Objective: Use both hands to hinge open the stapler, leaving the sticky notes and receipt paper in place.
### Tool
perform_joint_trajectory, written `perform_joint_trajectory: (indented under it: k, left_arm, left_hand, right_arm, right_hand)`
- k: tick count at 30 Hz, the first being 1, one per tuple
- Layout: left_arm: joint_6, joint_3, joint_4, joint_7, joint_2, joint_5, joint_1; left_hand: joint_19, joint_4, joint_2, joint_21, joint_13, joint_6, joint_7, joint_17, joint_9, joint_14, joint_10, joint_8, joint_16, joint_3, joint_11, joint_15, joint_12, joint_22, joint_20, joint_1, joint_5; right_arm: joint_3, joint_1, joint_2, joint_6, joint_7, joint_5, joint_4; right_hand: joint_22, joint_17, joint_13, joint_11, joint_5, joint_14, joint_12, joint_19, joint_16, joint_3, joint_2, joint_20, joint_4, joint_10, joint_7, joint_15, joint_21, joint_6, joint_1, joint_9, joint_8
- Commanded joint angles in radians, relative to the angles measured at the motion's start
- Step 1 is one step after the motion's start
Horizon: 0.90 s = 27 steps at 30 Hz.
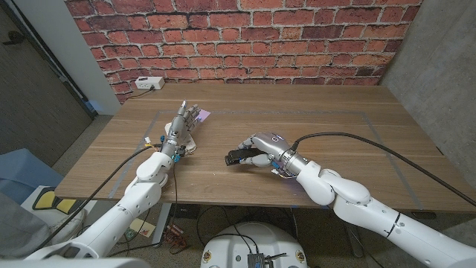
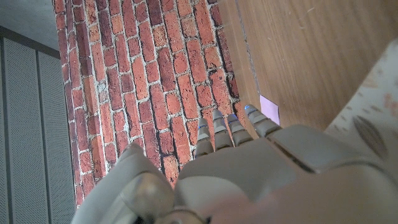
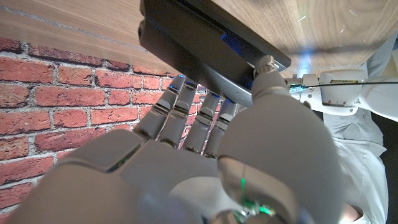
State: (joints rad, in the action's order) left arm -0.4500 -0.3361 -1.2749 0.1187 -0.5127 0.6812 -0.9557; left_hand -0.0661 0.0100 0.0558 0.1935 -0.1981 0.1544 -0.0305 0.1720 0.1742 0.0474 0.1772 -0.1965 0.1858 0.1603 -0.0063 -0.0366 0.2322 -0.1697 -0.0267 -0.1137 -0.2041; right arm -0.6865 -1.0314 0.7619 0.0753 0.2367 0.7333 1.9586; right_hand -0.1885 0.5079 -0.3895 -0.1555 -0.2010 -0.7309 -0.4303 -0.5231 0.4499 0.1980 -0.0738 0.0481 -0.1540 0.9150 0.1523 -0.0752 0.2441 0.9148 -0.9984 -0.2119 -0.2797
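Observation:
The black stapler (image 1: 236, 157) is held up above the middle of the wooden table (image 1: 335, 126). My right hand (image 1: 263, 150) grips its rear end, fingers curled over it. In the right wrist view the thumb (image 3: 267, 67) presses on the stapler's (image 3: 205, 43) side while the other fingers reach along it. My left hand (image 1: 181, 125) stretches over the table's left part, fingers straight and apart, holding nothing. Its fingertips (image 2: 249, 115) end just short of the purple sticky notes (image 1: 201, 114) (image 2: 269, 109). A pale sheet (image 1: 191, 141), perhaps the receipt paper, shows beside the left wrist.
A white box (image 1: 149, 83) with a cable sits at the table's back left corner, against the brick wall (image 1: 245, 37). Faint tape lines (image 1: 372, 119) mark a rectangle on the tabletop. My left arm (image 3: 329, 93) appears in the right wrist view beyond the stapler.

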Motion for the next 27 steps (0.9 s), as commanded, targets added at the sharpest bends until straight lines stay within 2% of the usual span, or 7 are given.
perform_joint_trajectory:
  k: [1, 11, 17, 19, 27]
  left_arm:
    - [-0.024, -0.003, -0.051, -0.032, -0.008, -0.027, -0.026]
    - [-0.031, 0.002, -0.116, -0.052, -0.027, -0.039, -0.062]
    - [-0.033, 0.002, -0.132, -0.037, -0.033, -0.027, -0.072]
    - [-0.023, 0.002, -0.148, -0.030, -0.035, -0.015, -0.077]
    - [-0.024, 0.005, -0.198, -0.014, -0.063, -0.022, -0.088]
  left_hand:
    - [-0.010, -0.011, 0.012, 0.000, -0.001, 0.039, -0.032, 0.003, 0.003, 0.018, 0.022, -0.014, 0.004, 0.006, -0.004, -0.007, 0.009, -0.003, 0.000, -0.009, -0.006]
    - [-0.015, -0.016, 0.014, 0.000, -0.003, 0.086, -0.019, 0.003, 0.005, 0.028, 0.048, -0.024, 0.004, 0.010, 0.005, -0.006, 0.017, -0.003, -0.006, -0.016, -0.004]
    - [-0.016, -0.018, 0.015, 0.000, -0.004, 0.095, -0.017, 0.003, 0.006, 0.033, 0.055, -0.024, 0.004, 0.012, 0.007, -0.003, 0.019, -0.003, -0.006, -0.018, -0.003]
    - [-0.016, -0.019, 0.015, -0.001, -0.005, 0.105, -0.001, 0.004, 0.007, 0.034, 0.057, -0.025, 0.003, 0.013, 0.007, -0.003, 0.019, -0.003, -0.007, -0.020, -0.002]
    - [-0.017, -0.022, 0.017, -0.001, -0.005, 0.108, 0.006, 0.004, 0.007, 0.035, 0.064, -0.023, 0.003, 0.015, 0.007, -0.004, 0.021, -0.003, -0.007, -0.023, -0.002]
  right_arm:
    - [0.042, -0.038, -0.002, 0.031, 0.086, -0.064, -0.004]
    - [0.062, -0.047, -0.044, 0.074, 0.165, -0.130, -0.053]
    - [0.068, -0.048, -0.064, 0.071, 0.168, -0.163, -0.058]
    - [0.070, -0.049, -0.073, 0.065, 0.162, -0.184, -0.058]
    - [0.078, -0.044, -0.102, 0.045, 0.165, -0.227, -0.062]
  right_hand:
    - [-0.004, 0.003, -0.005, -0.014, -0.003, -0.013, -0.008, -0.004, -0.006, 0.026, -0.094, 0.072, 0.023, 0.030, 0.025, -0.164, 0.003, 0.035, -0.095, -0.003, -0.005]
    - [-0.006, 0.012, -0.009, 0.001, 0.000, -0.032, -0.015, -0.010, -0.003, 0.028, -0.095, 0.069, 0.023, 0.048, 0.007, -0.165, 0.008, 0.040, -0.098, -0.005, -0.004]
    - [-0.007, 0.015, -0.010, 0.006, 0.002, -0.037, -0.016, -0.012, -0.004, 0.029, -0.095, 0.069, 0.021, 0.051, 0.002, -0.165, 0.010, 0.042, -0.102, -0.005, -0.004]
    - [-0.007, 0.016, -0.010, 0.007, 0.002, -0.038, -0.016, -0.012, -0.005, 0.030, -0.095, 0.069, 0.021, 0.051, 0.000, -0.165, 0.010, 0.043, -0.103, -0.006, -0.004]
    - [-0.008, 0.016, -0.010, 0.003, 0.003, -0.036, -0.011, -0.013, -0.013, 0.032, -0.095, 0.070, 0.022, 0.042, 0.002, -0.163, 0.012, 0.036, -0.103, -0.007, 0.001]
